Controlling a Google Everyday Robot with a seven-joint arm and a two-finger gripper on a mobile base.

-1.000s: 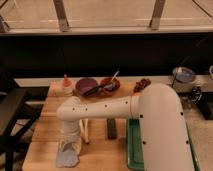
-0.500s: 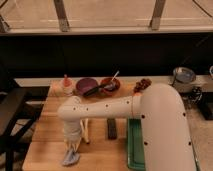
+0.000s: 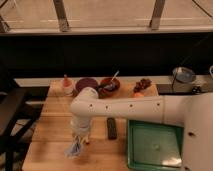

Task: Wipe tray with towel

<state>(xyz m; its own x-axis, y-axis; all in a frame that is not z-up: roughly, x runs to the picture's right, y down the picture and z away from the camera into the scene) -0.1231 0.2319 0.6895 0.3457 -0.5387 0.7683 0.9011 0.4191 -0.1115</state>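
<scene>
A light blue-white towel (image 3: 75,148) hangs bunched at the front left of the wooden table (image 3: 50,125). My gripper (image 3: 80,136) points down at a slight tilt and is shut on the towel's top, holding it just above the table. The green tray (image 3: 155,145) lies at the front right of the table, well to the right of the gripper, partly hidden by my white arm (image 3: 150,109).
A black bar-shaped object (image 3: 112,128) lies between the gripper and the tray. Along the back edge stand a small bottle (image 3: 66,84), a purple bowl (image 3: 86,84), a red bowl with a spoon (image 3: 110,86), grapes (image 3: 142,83) and an orange fruit (image 3: 137,94). A metal pot (image 3: 184,75) sits far right.
The towel lay spread on the table a second ago. It is now gathered up and hangs from the gripper, lifted slightly.
</scene>
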